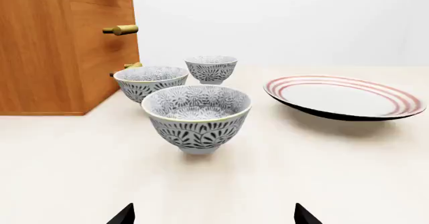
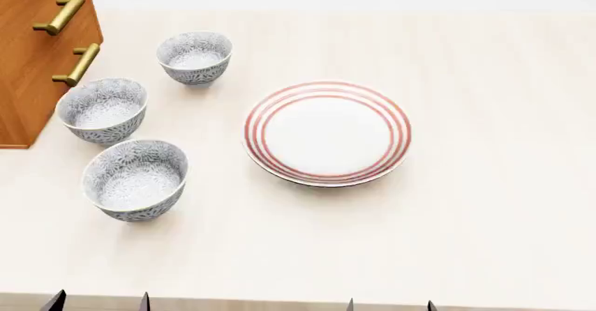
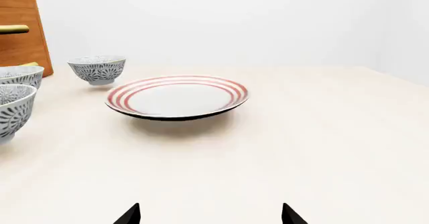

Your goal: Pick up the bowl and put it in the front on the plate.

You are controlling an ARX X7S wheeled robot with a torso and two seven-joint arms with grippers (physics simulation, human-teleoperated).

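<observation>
Three grey floral bowls stand in a line at the table's left. The front bowl (image 2: pixel 135 178) (image 1: pixel 196 116) is the nearest to me; the middle bowl (image 2: pixel 102 110) (image 1: pixel 151 81) and the back bowl (image 2: pixel 195 57) (image 1: pixel 211 69) (image 3: pixel 98 69) stand behind it. The white plate (image 2: pixel 327 132) (image 1: pixel 343 96) (image 3: pixel 177 96) with red rings lies to their right, mid-table. My left gripper (image 2: pixel 98 302) (image 1: pixel 214 216) is open at the table's near edge, short of the front bowl, holding nothing. My right gripper (image 2: pixel 390 305) (image 3: pixel 210 215) is open too, short of the plate.
A wooden drawer cabinet (image 2: pixel 38 53) (image 1: pixel 60 48) with brass handles stands at the far left, close beside the middle and back bowls. The pale tabletop (image 2: pixel 484 206) stretches right of the plate.
</observation>
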